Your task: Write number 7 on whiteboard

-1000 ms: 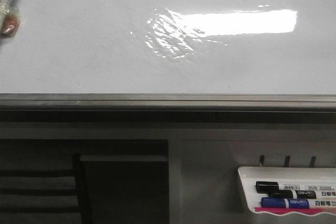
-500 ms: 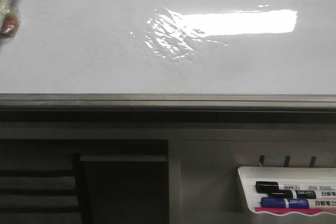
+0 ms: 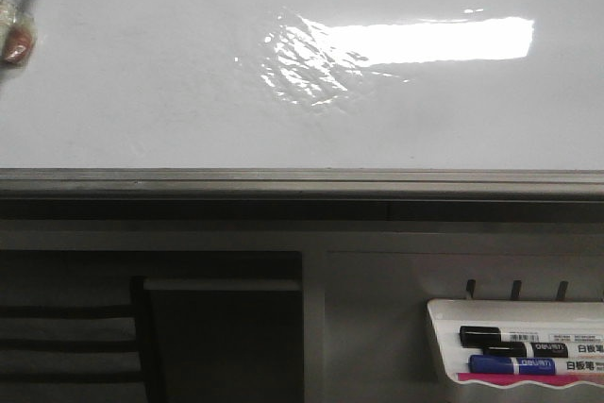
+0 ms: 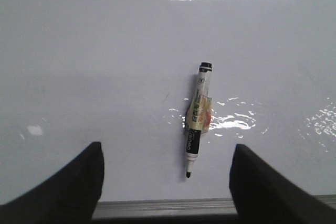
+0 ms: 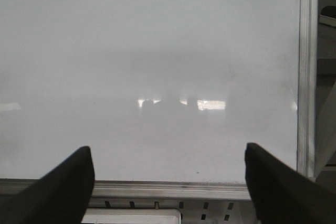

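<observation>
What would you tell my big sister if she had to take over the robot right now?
Left gripper: open, holding nothing, hovering apart from the whiteboard.
Right gripper: open, holding nothing, also facing the board.
Uncapped black marker: rests on the board with a yellowish wrap around its middle, between the left fingers in the left wrist view; in the front view it is at the board's far left edge.
Spare black and blue markers sit in the small white tray below the board, on the right.
Done: nothing; no number 7 stroke shows anywhere.
Left: probably grasp the marker with the left gripper, then write the 7.
</observation>
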`<act>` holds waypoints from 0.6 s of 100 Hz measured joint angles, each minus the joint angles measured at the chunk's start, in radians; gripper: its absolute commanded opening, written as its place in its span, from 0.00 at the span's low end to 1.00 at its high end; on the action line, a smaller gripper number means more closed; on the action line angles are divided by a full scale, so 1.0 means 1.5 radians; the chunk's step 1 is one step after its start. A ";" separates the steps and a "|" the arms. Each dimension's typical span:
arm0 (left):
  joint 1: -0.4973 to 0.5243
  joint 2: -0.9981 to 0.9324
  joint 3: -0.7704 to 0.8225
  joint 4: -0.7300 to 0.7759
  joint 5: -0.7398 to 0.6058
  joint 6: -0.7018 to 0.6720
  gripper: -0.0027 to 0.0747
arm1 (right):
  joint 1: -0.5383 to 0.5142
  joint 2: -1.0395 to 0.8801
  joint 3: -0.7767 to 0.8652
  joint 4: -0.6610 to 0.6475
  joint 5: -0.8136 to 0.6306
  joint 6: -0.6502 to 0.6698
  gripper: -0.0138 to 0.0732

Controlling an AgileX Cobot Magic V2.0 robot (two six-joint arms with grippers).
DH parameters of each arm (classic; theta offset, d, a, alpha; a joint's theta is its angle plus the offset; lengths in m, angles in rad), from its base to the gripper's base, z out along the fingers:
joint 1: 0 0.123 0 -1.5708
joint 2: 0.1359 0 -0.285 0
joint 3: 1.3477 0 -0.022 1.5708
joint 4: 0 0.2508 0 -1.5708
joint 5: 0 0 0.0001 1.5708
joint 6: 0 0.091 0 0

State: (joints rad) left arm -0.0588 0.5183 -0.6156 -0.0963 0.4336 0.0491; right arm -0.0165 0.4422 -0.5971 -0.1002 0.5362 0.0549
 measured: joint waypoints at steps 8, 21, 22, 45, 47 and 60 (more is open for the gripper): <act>0.000 0.032 0.000 -0.001 -0.006 0.000 0.64 | 0.000 0.000 0.000 0.004 0.000 0.000 0.77; -0.005 0.102 0.000 -0.003 -0.023 0.000 0.64 | 0.000 0.000 0.000 0.014 0.000 0.000 0.77; -0.005 0.106 0.000 -0.003 -0.025 0.000 0.64 | 0.000 0.000 0.000 0.014 0.000 0.000 0.77; -0.073 0.236 -0.013 0.007 -0.047 0.000 0.64 | 0.000 0.000 0.000 0.019 0.000 0.000 0.77; -0.078 0.247 -0.015 0.008 -0.053 0.000 0.64 | 0.000 0.000 0.000 0.019 0.000 0.000 0.77; -0.092 0.319 -0.015 0.017 -0.114 0.000 0.64 | 0.000 0.000 0.000 0.019 0.000 0.000 0.77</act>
State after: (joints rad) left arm -0.1974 0.9969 -0.6375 -0.0701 0.2632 0.0491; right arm -0.0165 0.4422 -0.5971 -0.0712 0.5362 0.0549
